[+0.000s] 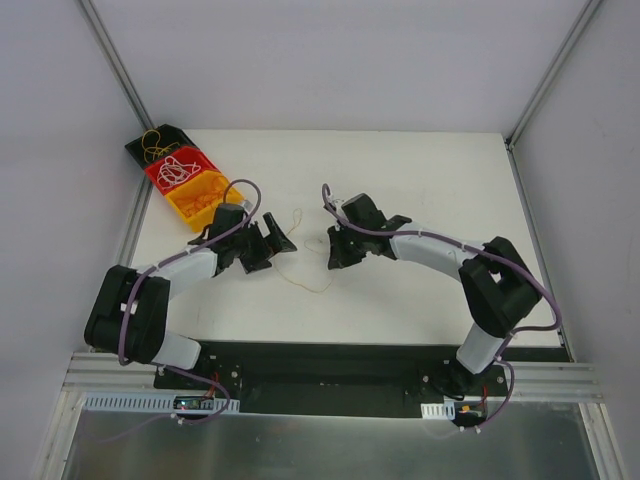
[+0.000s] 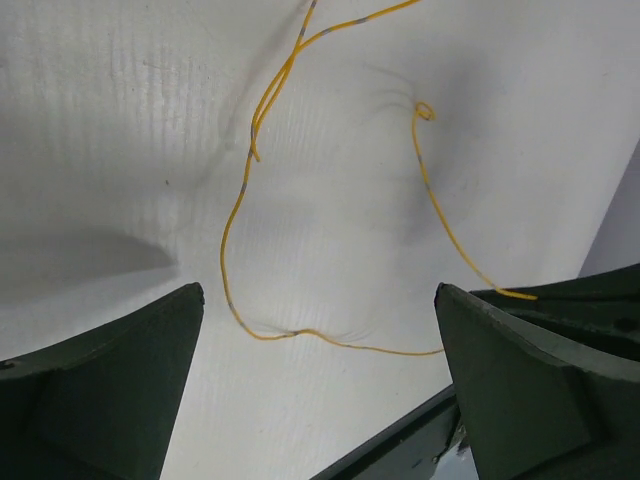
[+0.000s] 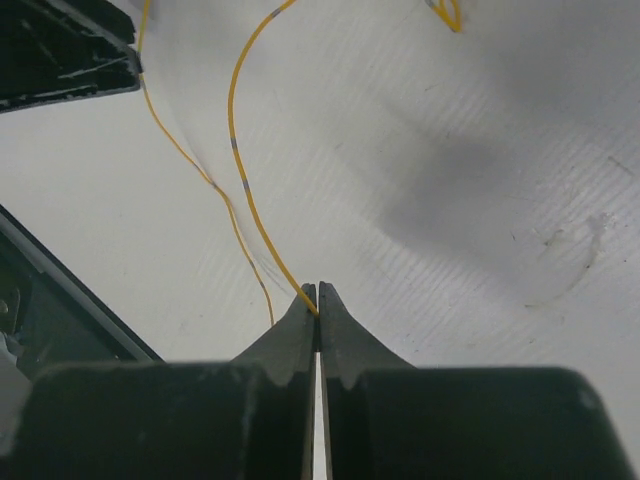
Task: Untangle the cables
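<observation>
A thin yellow cable point(image 1: 304, 276) lies in loose loops on the white table point(image 1: 420, 180) between my two grippers. My left gripper point(image 1: 279, 240) hovers over its left part. In the left wrist view this gripper point(image 2: 318, 335) stands wide open, and the cable point(image 2: 240, 200) runs over the table between and beyond its fingers, touching neither. My right gripper point(image 1: 334, 250) is shut on the yellow cable, and the strand point(image 3: 240, 170) leaves the pinched fingertips point(image 3: 309, 305) up and to the left. More cables lie in the bins at the back left.
Three small bins stand in a row at the table's back left corner: black point(image 1: 160, 142), red point(image 1: 180, 170) and yellow point(image 1: 205, 200), each holding thin wires. The left gripper's body point(image 3: 60, 50) shows close by in the right wrist view. Frame posts rise at both back corners.
</observation>
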